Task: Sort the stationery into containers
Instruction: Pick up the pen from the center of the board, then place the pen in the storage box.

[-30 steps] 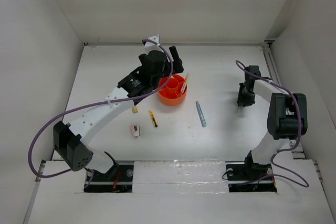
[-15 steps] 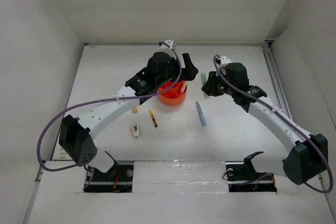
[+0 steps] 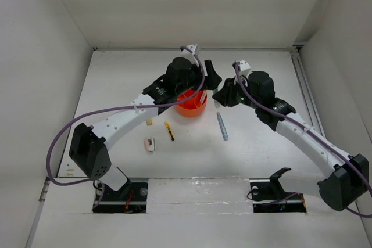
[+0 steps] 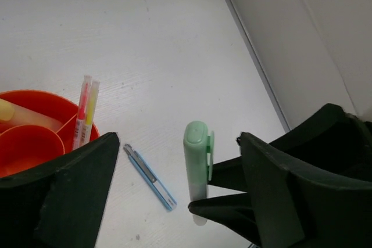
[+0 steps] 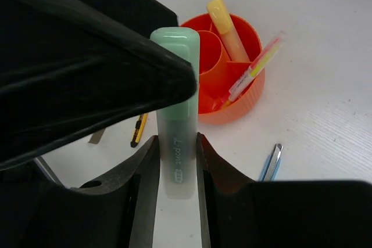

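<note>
My right gripper (image 5: 177, 143) is shut on a pale green marker (image 5: 176, 129) and holds it upright above the table, just right of the orange tub (image 3: 192, 108). The marker also shows in the left wrist view (image 4: 196, 161), standing between the open fingers of my empty left gripper (image 4: 177, 143). That gripper (image 3: 208, 77) hovers at the tub's far right rim, and my right gripper (image 3: 220, 94) is close beside it. The tub (image 5: 244, 105) holds a yellow marker (image 5: 225, 24) and a thin pink-yellow pen (image 4: 85, 111).
On the table lie a grey-blue pen (image 3: 222, 126), an orange-black utility knife (image 3: 169, 130), a tan eraser (image 3: 149, 121) and a pink-white eraser (image 3: 150, 144). White walls enclose the table on three sides. A rail (image 3: 299, 74) runs along the right edge.
My right arm has swung from the table's right side to the tub, carrying the green marker. My left gripper has shifted right over the tub's rim, and the two grippers have come together.
</note>
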{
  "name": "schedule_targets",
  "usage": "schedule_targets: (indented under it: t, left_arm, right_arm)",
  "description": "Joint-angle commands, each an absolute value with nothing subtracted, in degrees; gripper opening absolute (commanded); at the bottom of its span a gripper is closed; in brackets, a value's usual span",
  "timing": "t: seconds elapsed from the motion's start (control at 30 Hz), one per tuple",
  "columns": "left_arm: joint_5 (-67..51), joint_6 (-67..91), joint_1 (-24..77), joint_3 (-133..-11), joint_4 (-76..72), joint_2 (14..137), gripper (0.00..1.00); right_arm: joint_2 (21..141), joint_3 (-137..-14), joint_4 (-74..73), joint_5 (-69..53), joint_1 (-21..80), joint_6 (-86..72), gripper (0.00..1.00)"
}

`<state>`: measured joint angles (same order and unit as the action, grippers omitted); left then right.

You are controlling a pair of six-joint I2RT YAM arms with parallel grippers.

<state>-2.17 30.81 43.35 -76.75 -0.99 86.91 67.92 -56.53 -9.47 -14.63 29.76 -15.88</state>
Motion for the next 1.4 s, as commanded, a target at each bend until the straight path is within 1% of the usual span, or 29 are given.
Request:
schedule_targets:
  t: [0.0,0.03,0.1,0.13,0.2,0.23,0.27,0.3,0.37,0.4,0.43,0.47,0.53,0.57,0.6,0.67,0.73,0.83,1.07,1.37]
  left_arm:
    - [-3.1,30.5,43.2,-79.0,-2.6,88.5,0.76]
    - [-3.1,30.5,43.2,-79.6,-2.5,89.0,0.68]
    - [-3.7,30.5,43.2,-80.2,-2.0,89.6,0.46]
    - [-3.7,30.5,43.2,-80.9,-2.0,89.6,0.39]
    - [-4.2,31.0,43.2,-81.4,-2.0,90.2,0.32]
    - [-4.2,31.0,43.2,-81.4,-2.0,90.2,0.24]
    - [-4.2,31.0,43.2,-82.0,-2.0,90.7,0.07]
    - [-4.2,31.0,43.2,-82.0,-2.0,90.7,0.00]
    - [-2.3,30.5,43.2,-83.4,-2.0,91.3,0.00]
    - [-1.2,30.5,43.2,-83.9,-2.0,91.3,0.00]
    - [0.6,29.7,43.2,-84.6,-2.0,91.3,0.00]
    - [2.4,28.0,43.2,-84.6,-2.0,91.9,0.00]
    - [10.4,25.5,43.2,-85.3,-2.0,92.5,0.00]
    - [13.2,24.3,43.2,-85.3,-2.8,92.5,0.00]
    - [18.6,22.2,43.2,-85.3,-3.8,93.2,0.00]
    - [22.0,20.9,41.9,-83.7,-6.9,93.2,0.00]
    - [22.0,20.9,39.1,-82.4,-9.8,94.4,0.00]
    - [23.7,20.9,37.7,-80.7,-14.7,95.8,0.00]
    - [27.1,21.5,37.7,-82.4,-18.3,101.1,0.00]
    - [26.0,23.1,37.7,-78.9,-21.5,103.4,0.00]
  right_arm:
    - [66.4,-59.0,-5.0,-17.6,30.0,-16.0,0.00]
    - [65.7,-59.0,-4.4,-17.6,30.0,-16.0,0.00]
    - [65.1,-59.0,-3.9,-18.3,30.0,-16.0,0.00]
    - [65.1,-59.0,-3.9,-18.3,30.0,-16.0,0.00]
    - [65.1,-59.0,-3.2,-18.9,30.0,-16.0,0.00]
    - [65.1,-59.0,-3.2,-19.9,30.0,-16.0,0.00]
    - [65.1,-59.0,-2.6,-20.5,30.0,-16.0,0.00]
    - [65.1,-59.5,-2.6,-21.1,29.4,-15.3,0.00]
    - [65.1,-59.0,-2.6,-20.6,29.4,-15.3,0.52]
    - [65.1,-59.0,-2.6,-18.9,28.7,-15.3,0.69]
    - [65.1,-57.9,-2.6,-17.9,27.5,-15.3,0.91]
    - [64.0,-56.8,-3.4,-16.7,26.7,-15.3,0.97]
    - [62.9,-56.3,-7.0,-13.2,25.1,-14.0,0.98]
    - [61.6,-54.8,-8.1,-12.7,23.4,-14.0,0.98]
    - [60.8,-54.1,-9.7,-12.7,22.7,-13.4,0.98]
    - [59.2,-52.9,-10.3,-12.0,21.6,-12.5,0.98]
    - [56.9,-51.8,-11.6,-12.0,20.9,-11.0,0.98]
    - [54.9,-50.2,-12.7,-12.0,20.9,-10.5,0.98]
    - [54.4,-49.0,-12.7,-13.6,20.9,-10.5,0.98]
    - [54.9,-49.0,-12.2,-14.7,20.9,-9.9,0.98]
